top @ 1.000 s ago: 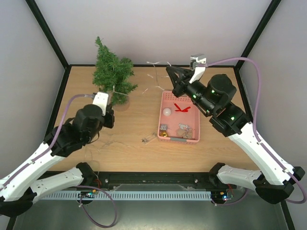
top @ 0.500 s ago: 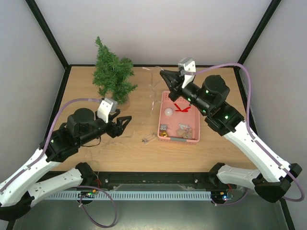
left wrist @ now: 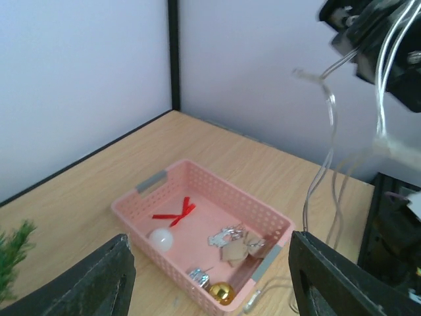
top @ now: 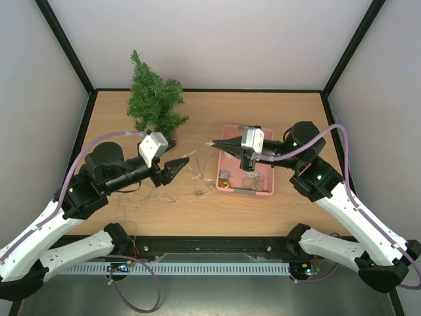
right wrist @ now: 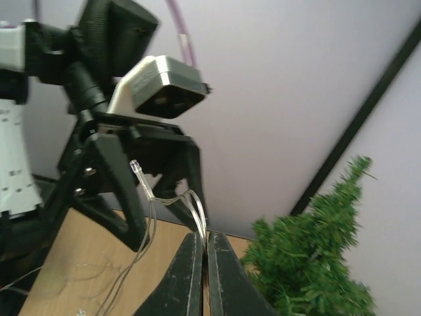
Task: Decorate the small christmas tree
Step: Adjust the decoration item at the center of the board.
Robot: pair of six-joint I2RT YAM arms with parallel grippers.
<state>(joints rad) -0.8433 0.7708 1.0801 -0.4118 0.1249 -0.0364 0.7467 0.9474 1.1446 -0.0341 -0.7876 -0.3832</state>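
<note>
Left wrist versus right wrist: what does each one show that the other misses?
Left wrist only: the pink basket with red ribbon, white ball and gold ball. Right wrist only: the left arm's white camera housing and purple cable. Both: the clear light string, pinched in the right hand, the open left hand, and the small christmas tree, just a sprig in the left wrist view.

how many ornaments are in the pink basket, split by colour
red ribbon: 1
white ball: 1
gold ball: 1
silver ornament and small silver piece: 2
tan bow: 1
total: 6 in the pink basket
</note>
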